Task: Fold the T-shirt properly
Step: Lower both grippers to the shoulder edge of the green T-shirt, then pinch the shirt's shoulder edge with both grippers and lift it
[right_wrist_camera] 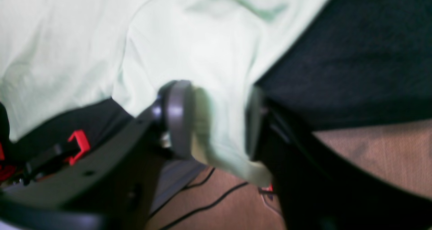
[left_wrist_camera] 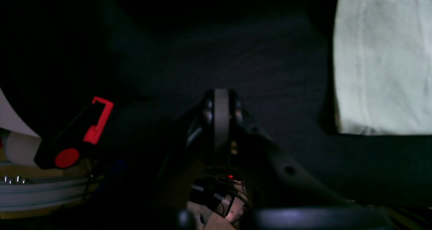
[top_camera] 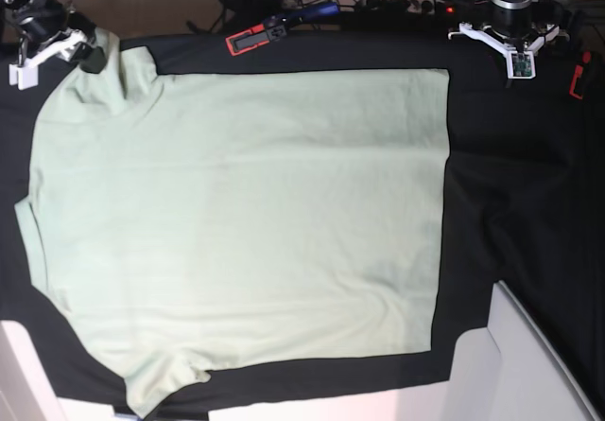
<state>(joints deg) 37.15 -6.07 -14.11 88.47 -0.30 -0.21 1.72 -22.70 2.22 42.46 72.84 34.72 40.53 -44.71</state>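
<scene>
1. T-shirt (top_camera: 246,222): a pale mint-green short-sleeved shirt lying spread flat across a black cloth (top_camera: 510,203) that covers the table.
2. One sleeve reaches the top left corner in the base view; the other lies at the bottom left.
3. Right gripper (right_wrist_camera: 216,122): at that top left sleeve, its two pads sit either side of a fold of the green fabric, closing on it.
4. Left gripper (left_wrist_camera: 221,112): jaws pressed together, holding nothing, above bare black cloth, apart from the shirt's straight edge.
5. A red-and-black clamp (top_camera: 255,37) sits at the cloth's far edge.
</scene>
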